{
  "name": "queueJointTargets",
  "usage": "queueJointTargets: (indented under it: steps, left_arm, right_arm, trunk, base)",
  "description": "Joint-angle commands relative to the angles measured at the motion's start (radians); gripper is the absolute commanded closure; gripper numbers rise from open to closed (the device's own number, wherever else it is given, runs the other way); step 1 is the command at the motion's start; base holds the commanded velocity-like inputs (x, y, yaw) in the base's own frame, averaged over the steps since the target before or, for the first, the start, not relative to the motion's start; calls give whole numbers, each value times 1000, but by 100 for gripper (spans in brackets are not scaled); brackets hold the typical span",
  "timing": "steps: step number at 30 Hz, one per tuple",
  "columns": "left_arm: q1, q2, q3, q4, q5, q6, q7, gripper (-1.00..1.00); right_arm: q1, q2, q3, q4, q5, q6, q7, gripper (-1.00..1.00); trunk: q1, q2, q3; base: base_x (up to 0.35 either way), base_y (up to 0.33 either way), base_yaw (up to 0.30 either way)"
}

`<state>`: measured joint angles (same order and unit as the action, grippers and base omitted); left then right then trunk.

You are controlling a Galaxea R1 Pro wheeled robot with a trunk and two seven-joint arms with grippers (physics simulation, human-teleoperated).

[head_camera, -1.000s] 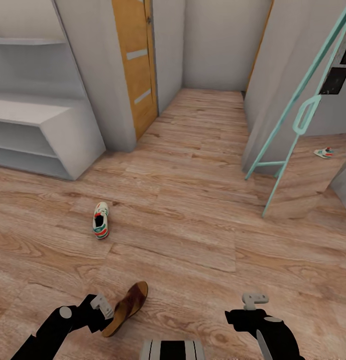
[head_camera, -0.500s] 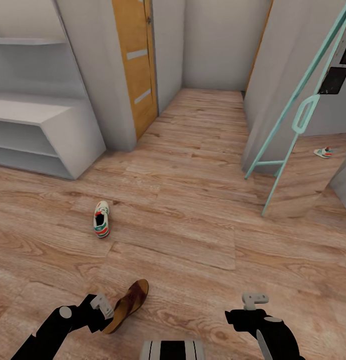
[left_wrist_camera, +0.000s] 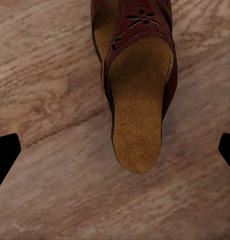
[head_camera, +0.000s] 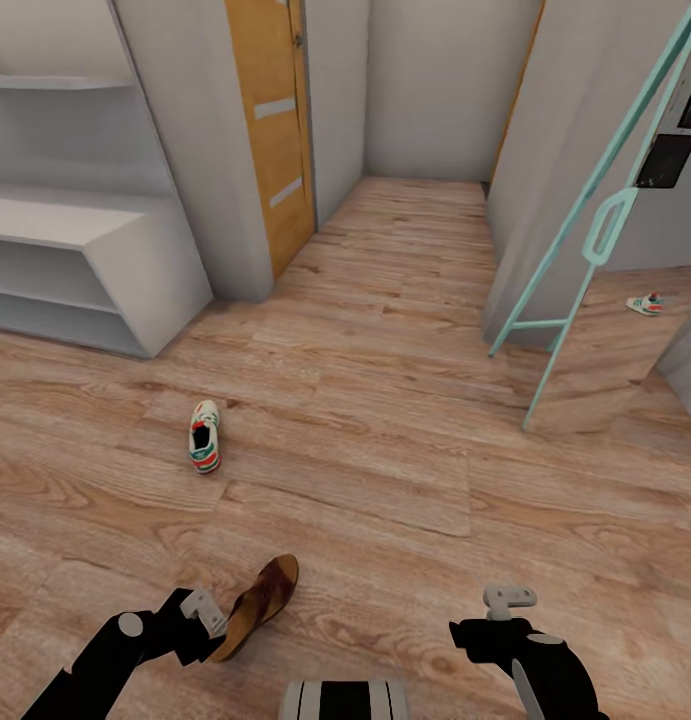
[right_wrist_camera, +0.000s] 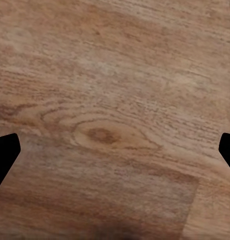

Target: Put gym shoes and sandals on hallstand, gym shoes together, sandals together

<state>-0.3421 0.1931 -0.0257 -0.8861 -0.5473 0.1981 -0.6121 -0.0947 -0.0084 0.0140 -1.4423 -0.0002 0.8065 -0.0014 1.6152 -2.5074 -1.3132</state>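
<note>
Left gripper (head_camera: 207,610) hangs over a sandal (head_camera: 260,602) lying on the floor (head_camera: 385,470), fingers spread wide to either side of its heel, apparently lined up for a grasp. Right gripper (head_camera: 507,600) waits open above bare planks. One shoe (head_camera: 204,437) lies nearer the rack (head_camera: 135,270); a mirror far right shows a shoe's reflection.

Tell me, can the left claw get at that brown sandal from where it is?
Probably yes. The left claw hangs right by the sandal on the wood floor, fingers spread wide, with nothing between them.
</note>
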Motion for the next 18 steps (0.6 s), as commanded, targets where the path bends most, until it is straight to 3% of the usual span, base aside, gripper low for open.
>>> queueJointTargets:
  steps: [1,7,18]
  left_arm:
    - [0,0,-1,-2,-3,6,-4,-100]
    - [-1,0,-1,-3,-3,6,-3,-100]
    - [0,0,0,-3,-3,6,-3,-100]
  right_arm:
    - [0,-1,1,-1,0,5,0,-100]
    - [0,-1,1,-1,0,5,0,-100]
    - [0,-1,1,-1,0,5,0,-100]
  trunk:
    - [0,0,-1]
    - [0,0,-1]
    - [0,0,-1]
  base:
    - [-127,43,0]
    - [-158,92,0]
    - [-26,64,0]
